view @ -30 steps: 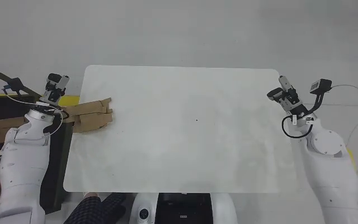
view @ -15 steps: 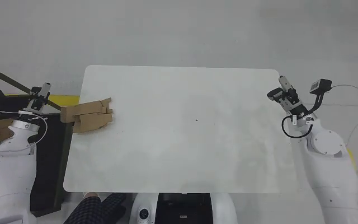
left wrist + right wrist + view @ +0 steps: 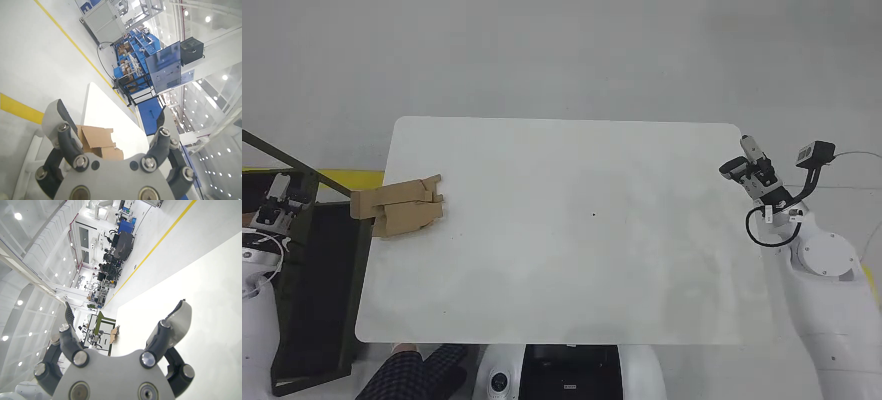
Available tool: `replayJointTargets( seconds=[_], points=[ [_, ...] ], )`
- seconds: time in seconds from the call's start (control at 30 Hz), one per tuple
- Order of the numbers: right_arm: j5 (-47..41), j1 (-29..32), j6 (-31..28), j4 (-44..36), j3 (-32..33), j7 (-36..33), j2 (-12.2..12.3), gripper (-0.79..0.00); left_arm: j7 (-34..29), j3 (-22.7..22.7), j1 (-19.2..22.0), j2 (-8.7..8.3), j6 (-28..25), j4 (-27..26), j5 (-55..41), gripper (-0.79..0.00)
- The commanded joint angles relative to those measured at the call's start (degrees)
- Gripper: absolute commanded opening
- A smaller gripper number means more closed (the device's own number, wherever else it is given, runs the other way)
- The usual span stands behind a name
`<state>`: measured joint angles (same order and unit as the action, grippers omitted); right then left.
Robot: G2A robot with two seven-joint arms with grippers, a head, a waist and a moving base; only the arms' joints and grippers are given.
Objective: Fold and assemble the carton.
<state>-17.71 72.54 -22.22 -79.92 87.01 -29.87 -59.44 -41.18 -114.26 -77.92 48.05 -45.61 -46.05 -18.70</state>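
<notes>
Carton (image 3: 402, 207) of brown cardboard lies flattened on the left edge of the white bench (image 3: 562, 280), with one end hanging out past the bench edge toward the left gripper (image 3: 278, 190). That gripper sits off the bench, beside the carton's overhanging end but apart from it, above a dark crate (image 3: 312, 300) with an olive rim. In the left wrist view the left gripper (image 3: 111, 109) has its fingers spread wide with nothing between them. The carton (image 3: 98, 140) lies ahead of it on the bench's left edge, its flaps (image 3: 94, 136) raised a little, and no finger touches it.

The right gripper (image 3: 745, 162) is at the opposite side of the bench, by the far right corner, well apart from the carton. In its own wrist view the right gripper (image 3: 124, 308) is likewise spread and holds nothing. The carton (image 3: 114, 332) shows small, far across the bench surface ahead of it.
</notes>
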Motion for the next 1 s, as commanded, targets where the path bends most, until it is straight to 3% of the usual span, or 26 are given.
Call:
replayJointTargets(
  seconds=[0.0, 0.33, 0.53, 0.77, 0.97],
  points=[
    [0.0, 0.0, 0.0, 0.0, 0.0, 0.0, 0.0, 0.0, 0.36, -0.01, 0.0, 0.0, -0.02, -0.04, 0.25, 0.0],
    [0.0, 0.0, 0.0, 0.0, 0.0, 0.0, 0.0, 0.0, 0.36, -0.01, 0.0, 0.0, -0.02, -0.04, 0.25, 0.0],
    [0.0, 0.0, 0.0, 0.0, 0.0, 0.0, 0.0, 0.0, 5.97, 1.25, -1.91, 0.26, 0.88, 0.44, 7.32, 0.0],
    [0.0, 0.0, 0.0, 0.0, 0.0, 0.0, 0.0, 0.0, 8.38, 2.36, -3.29, 0.48, -2.28, 5.43, 11.57, 0.0],
    [0.0, 0.0, 0.0, 0.0, 0.0, 0.0, 0.0, 0.0, 10.95, 5.13, -0.69, 0.78, -5.06, 10.11, 17.57, 0.0]
  ],
)
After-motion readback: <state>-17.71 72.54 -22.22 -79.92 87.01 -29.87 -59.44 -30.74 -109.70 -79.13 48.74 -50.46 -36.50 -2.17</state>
